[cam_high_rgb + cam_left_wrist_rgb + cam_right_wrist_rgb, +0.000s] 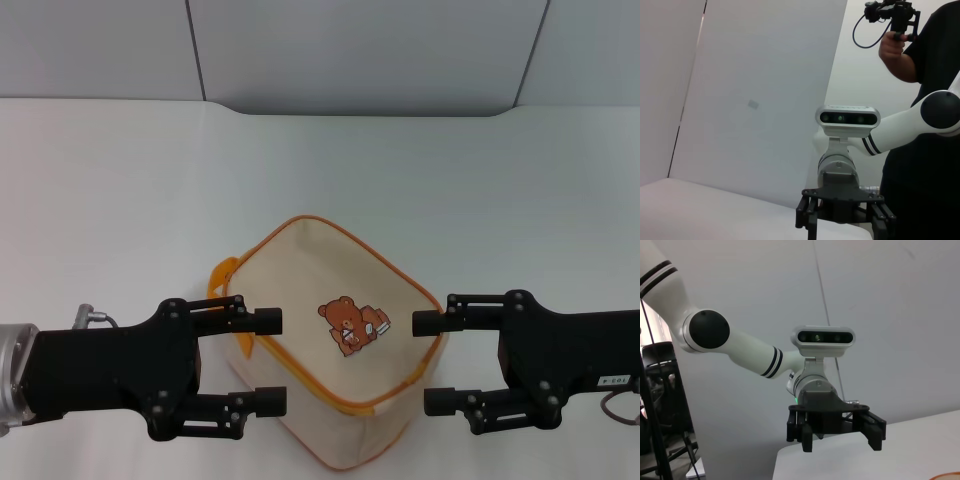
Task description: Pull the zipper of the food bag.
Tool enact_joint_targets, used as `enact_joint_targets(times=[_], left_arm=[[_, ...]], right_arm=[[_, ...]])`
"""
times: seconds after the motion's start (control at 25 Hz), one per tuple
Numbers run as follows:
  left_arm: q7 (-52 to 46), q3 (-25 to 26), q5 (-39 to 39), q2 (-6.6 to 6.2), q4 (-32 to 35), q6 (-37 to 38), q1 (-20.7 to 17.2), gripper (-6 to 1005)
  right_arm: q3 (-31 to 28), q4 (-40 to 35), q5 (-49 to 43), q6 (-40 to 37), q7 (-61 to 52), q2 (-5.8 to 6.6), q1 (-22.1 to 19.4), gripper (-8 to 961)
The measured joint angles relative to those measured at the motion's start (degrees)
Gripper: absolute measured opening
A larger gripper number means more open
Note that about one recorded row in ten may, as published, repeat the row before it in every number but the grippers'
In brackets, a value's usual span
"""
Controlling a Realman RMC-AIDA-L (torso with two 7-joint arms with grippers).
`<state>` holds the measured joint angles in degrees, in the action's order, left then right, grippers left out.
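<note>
The food bag point(300, 285) is a boxy cream pouch with orange piping, standing on the white table point(120, 200) at the near middle. A brown bear print point(350, 325) is on its top face and the orange strap handle point(221, 274) sticks out at its left. The orange zipper track point(305, 386) runs along the near top edge; I cannot make out its pull tab. My left gripper point(272, 361) is open, level with the bag's left side, fingers pointing right. My right gripper point(430, 362) is open at the bag's right corner, fingers pointing left. Neither holds anything.
The table's far edge meets grey wall panels point(360, 50). The left wrist view shows the right gripper point(846, 225) from the front and a person point(920, 60) holding a camera rig. The right wrist view shows the left gripper point(841, 445) and a sliver of orange bag edge point(946, 477).
</note>
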<state>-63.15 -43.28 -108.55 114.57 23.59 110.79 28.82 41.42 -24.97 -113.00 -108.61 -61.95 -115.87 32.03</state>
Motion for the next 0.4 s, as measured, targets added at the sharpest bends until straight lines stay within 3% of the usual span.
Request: enact_joint_targets(times=[0.4], left_arm=[[0.0,-0.1,-0.2,0.04,-0.2,0.1,-0.3,774]], right_arm=[[0.3,0.0,0.2,-0.3,0.0,-0.10,-0.1,733]])
